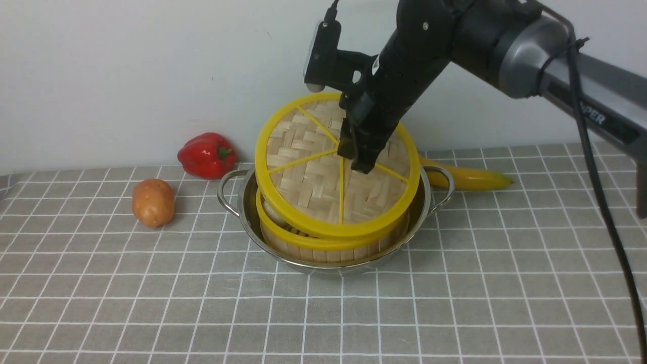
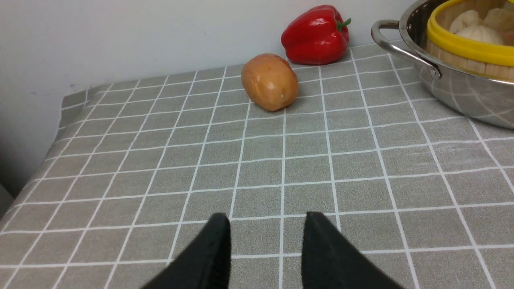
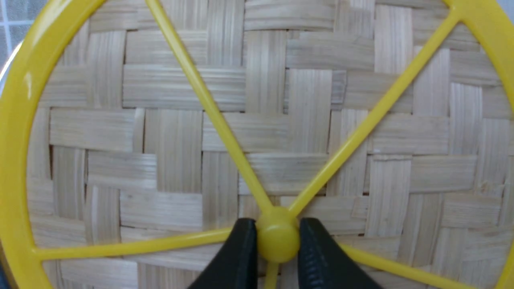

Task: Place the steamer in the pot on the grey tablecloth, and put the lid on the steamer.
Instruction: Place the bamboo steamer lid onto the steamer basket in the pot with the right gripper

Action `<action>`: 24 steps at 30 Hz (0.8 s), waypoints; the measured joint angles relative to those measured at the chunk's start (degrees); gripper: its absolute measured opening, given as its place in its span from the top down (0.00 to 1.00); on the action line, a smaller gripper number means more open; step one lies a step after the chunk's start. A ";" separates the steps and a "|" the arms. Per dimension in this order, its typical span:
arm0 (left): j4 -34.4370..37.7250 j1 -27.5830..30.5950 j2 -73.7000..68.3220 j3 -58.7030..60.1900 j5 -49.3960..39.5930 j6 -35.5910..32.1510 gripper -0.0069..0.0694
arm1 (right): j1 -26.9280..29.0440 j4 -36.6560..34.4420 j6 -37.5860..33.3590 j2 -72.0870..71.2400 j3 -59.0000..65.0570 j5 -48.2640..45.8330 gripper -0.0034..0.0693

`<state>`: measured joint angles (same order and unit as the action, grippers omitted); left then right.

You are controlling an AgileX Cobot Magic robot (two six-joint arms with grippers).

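Right jaws (image 3: 278,241) grip the lid's (image 1: 323,202) hub above the steamer (image 1: 333,247); left jaws (image 2: 268,241) stand apart, empty.

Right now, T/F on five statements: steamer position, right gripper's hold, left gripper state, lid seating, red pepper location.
1. The steamer sits inside the steel pot. True.
2. The right gripper pinches the lid's rim. False: it grips the yellow central knob.
3. The left gripper is open. True.
4. The lid lies flat on the steamer. False: it is tilted, exposing part of the steamer's inside.
5. The red bell pepper is inside the pot. False: it's outside, behind the potato.
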<state>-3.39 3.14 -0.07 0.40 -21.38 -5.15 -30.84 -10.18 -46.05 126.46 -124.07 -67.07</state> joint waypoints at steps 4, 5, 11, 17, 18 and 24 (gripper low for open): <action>0.00 0.00 0.00 0.00 0.00 0.00 0.59 | 0.00 -0.32 -0.05 0.11 0.00 0.04 0.75; 0.00 0.00 0.00 0.00 0.00 0.00 0.59 | 0.00 -0.39 -0.10 0.19 0.00 0.04 0.75; 0.00 0.00 0.00 0.00 0.00 0.00 0.59 | 0.00 -0.84 -0.88 1.50 -0.07 0.75 0.75; 0.00 0.00 0.00 0.00 0.00 0.00 0.59 | -0.04 -1.32 -3.44 2.28 -0.07 1.36 0.75; 0.00 0.00 0.00 0.00 0.00 0.00 0.59 | -0.04 -1.44 -3.86 2.36 -0.07 1.50 0.75; 0.00 0.00 0.00 0.00 0.00 0.00 0.59 | -0.04 -1.91 -5.82 2.88 -0.07 2.49 0.75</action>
<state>-3.39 3.14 -0.07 0.40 -21.38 -5.15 -30.88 -12.09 -51.88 129.34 -124.14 -64.58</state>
